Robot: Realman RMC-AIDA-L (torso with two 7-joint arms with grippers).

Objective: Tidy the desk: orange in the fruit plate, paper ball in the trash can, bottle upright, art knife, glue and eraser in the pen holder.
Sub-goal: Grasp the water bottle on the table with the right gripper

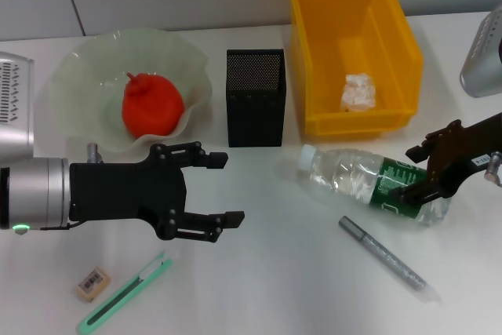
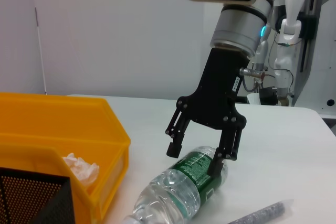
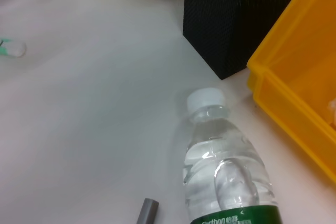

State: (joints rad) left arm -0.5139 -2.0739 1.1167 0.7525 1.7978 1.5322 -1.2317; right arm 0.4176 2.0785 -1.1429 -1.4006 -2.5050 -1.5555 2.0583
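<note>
Straddling the lying bottle point(image 1: 369, 182) near the desk's right edge, the right gripper point(image 1: 416, 170) has its fingers spread either side of the green label at the base end, apparently not yet closed on it. Judged progress: orange point(image 1: 151, 105) sits in the fruit plate point(image 1: 82, 60) at the back left, paper ball point(image 1: 358, 90) lies in the yellow trash can point(image 1: 392, 29) at the back right, so two items look done. Bottle not upright; art knife point(image 1: 125, 292) and eraser point(image 1: 92, 283) lie near the front left edge, a grey glue stick point(image 1: 384, 255) in front of the bottle; pen holder point(image 1: 255, 98) between plate and can shows nothing inside. Left gripper point(image 1: 218, 187) hovers left of centre, fingers apart, empty. Left wrist view alone shows the right gripper's fingers point(image 2: 215, 166) flanking the label; right wrist view shows the white cap point(image 3: 206, 99) pointing toward the holder but no fingers.
</note>
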